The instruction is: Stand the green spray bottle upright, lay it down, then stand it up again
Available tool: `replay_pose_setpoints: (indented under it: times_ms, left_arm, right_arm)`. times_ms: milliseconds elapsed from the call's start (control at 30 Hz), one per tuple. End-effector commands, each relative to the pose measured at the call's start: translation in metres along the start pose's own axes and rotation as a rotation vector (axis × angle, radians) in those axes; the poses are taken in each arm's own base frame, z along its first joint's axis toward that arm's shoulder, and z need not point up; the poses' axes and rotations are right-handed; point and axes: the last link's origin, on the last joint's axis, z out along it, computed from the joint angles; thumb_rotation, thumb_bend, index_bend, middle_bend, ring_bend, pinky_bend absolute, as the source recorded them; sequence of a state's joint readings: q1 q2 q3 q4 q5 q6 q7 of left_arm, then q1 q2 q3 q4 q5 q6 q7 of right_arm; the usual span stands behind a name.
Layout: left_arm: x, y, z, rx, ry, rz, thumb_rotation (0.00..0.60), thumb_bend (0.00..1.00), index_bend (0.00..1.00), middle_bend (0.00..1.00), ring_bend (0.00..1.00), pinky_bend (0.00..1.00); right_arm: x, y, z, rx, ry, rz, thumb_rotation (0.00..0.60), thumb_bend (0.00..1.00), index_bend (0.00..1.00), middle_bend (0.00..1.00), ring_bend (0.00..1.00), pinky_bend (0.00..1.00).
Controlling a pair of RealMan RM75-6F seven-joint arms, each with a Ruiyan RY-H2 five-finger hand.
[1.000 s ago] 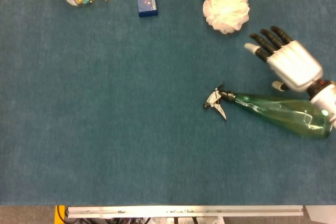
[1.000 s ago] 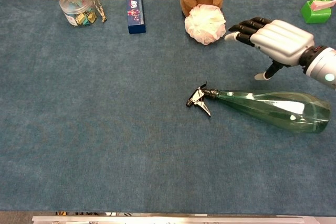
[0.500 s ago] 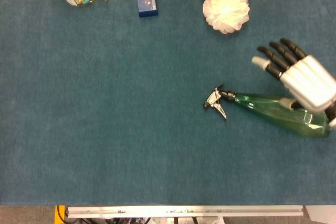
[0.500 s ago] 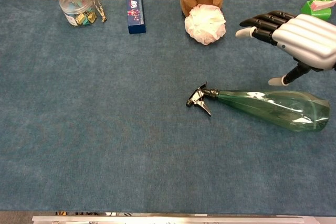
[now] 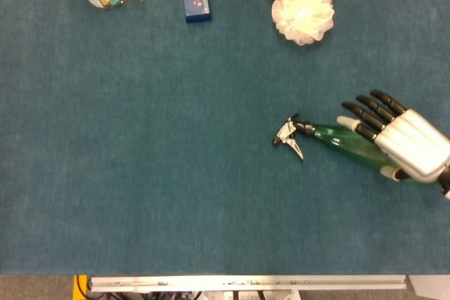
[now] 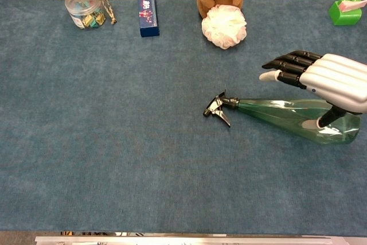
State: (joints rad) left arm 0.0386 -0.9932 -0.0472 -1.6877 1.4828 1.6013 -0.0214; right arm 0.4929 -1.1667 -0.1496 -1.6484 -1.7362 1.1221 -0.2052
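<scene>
Lying flat on the blue table [image 6: 114, 142], the green spray bottle [image 6: 287, 117] has its black trigger head [image 6: 217, 108] pointing to the left side of the view and its fat base toward the right edge. It hasn't shifted in the last second. What changed is your right hand [image 6: 330, 81]: it was up near the white pompom [image 6: 224, 26] and has come down and toward you, now sitting right over the bottle's body. Fingers are spread and extended, holding nothing; the thumb hangs at the bottle's wide end, contact unclear. Left hand isn't visible. My read: you're set up for the first grasp, no stand-up done yet. Close around the wide body, not the tapered neck, or it'll likely roll.
</scene>
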Motion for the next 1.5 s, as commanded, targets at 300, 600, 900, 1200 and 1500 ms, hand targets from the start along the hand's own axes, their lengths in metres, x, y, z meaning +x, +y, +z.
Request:
replay_pose_setpoints:
  times_ms: [300, 600, 900, 1200, 1500]
  left_arm:
    - [0.000, 0.000, 0.000, 0.001, 0.000, -0.002, 0.600, 0.13, 0.34, 0.35, 0.39, 0.70]
    - [0.000, -0.001, -0.002, 0.000, 0.003, -0.004, 0.600, 0.13, 0.34, 0.35, 0.39, 0.70]
    - [0.000, -0.001, -0.002, 0.001, 0.003, -0.003, 0.600, 0.13, 0.34, 0.35, 0.39, 0.70]
    - [0.000, 0.000, -0.002, 0.001, 0.002, 0.000, 0.600, 0.13, 0.34, 0.35, 0.39, 0.70]
    - [0.000, 0.000, 0.000, 0.002, 0.003, 0.001, 0.600, 0.13, 0.34, 0.35, 0.39, 0.70]
  right_arm:
    - [-0.024, -0.002, -0.003, 0.004, -0.064, -0.056, 0.600, 0.00, 0.14, 0.07, 0.00, 0.08]
    - [-0.036, 0.011, -0.001, -0.059, -0.085, -0.126, 0.600, 0.00, 0.14, 0.03, 0.00, 0.08]
    - [-0.037, 0.030, 0.000, -0.141, -0.068, -0.197, 0.600, 0.00, 0.14, 0.03, 0.00, 0.08]
    - [-0.032, 0.053, 0.003, -0.236, -0.040, -0.226, 0.600, 0.00, 0.14, 0.03, 0.00, 0.08]
    - [-0.031, 0.072, 0.006, -0.307, -0.035, -0.238, 0.600, 0.00, 0.14, 0.03, 0.00, 0.08]
